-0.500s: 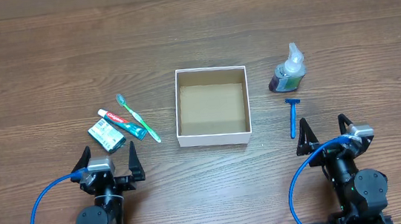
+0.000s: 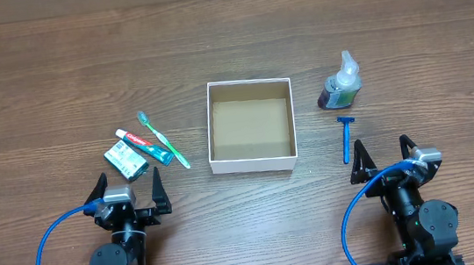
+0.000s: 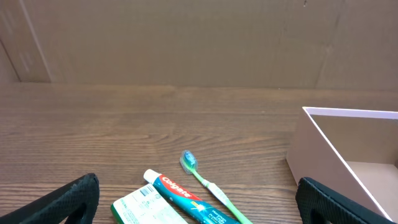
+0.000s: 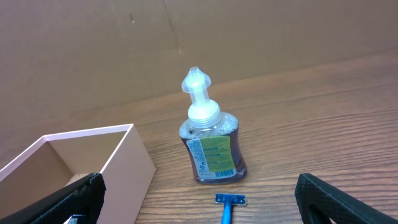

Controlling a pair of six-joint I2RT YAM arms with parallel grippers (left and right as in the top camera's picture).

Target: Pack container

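Your left gripper (image 2: 128,181) and right gripper (image 2: 382,149): both released, empty, at counter's (image 2: 38,83) near edge. Risk: nudged soap bottle (image 2: 339,89) topples beside container (image 2: 253,162); flat razor (image 2: 345,139) slips pinch.

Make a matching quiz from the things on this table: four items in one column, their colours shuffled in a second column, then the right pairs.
1. toothbrush
2. razor
3. soap bottle
4. container

A. blue handle
B. purple liquid inside
C. green handle
D. white outside, brown inside

Pairs: 1-C, 2-A, 3-B, 4-D
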